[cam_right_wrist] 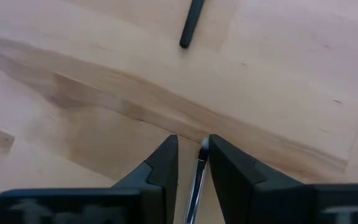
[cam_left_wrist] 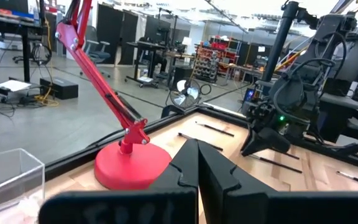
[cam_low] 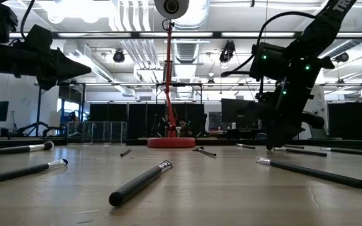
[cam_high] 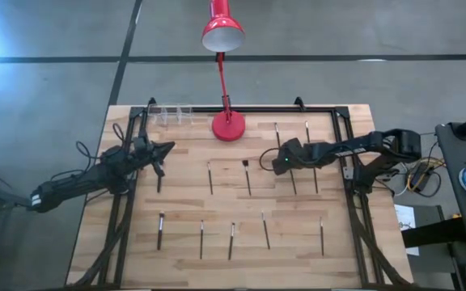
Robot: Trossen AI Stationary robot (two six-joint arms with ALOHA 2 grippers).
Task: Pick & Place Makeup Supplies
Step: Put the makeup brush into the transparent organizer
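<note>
Thin dark makeup brushes lie flat and scattered on the wooden table (cam_high: 184,202). One row runs along the near side (cam_high: 232,240), and others lie mid-table (cam_high: 247,176) and farther back (cam_high: 307,133). My right gripper (cam_right_wrist: 193,155) slants down over the table right of centre (cam_high: 278,164). It is open, with its fingertips on either side of one end of a lying brush (cam_right_wrist: 199,177), low over the table (cam_low: 276,144). My left gripper (cam_left_wrist: 197,168) is shut on nothing and hangs level above the table's left side (cam_high: 167,149). My right gripper comes down slanting from the table's right side, a finger on each side of the brush's end (cam_right_wrist: 202,149), along the stick. The brush lies on the table. It sits close to one finger (cam_right_wrist: 219,162); whether they touch I cannot tell.
A red desk lamp stands with its round base (cam_high: 228,125) at the far middle of the table, its arm reaching back over the edge. A clear plastic box (cam_high: 175,115) stands at the far left. A black frame (cam_high: 348,174) borders the table.
</note>
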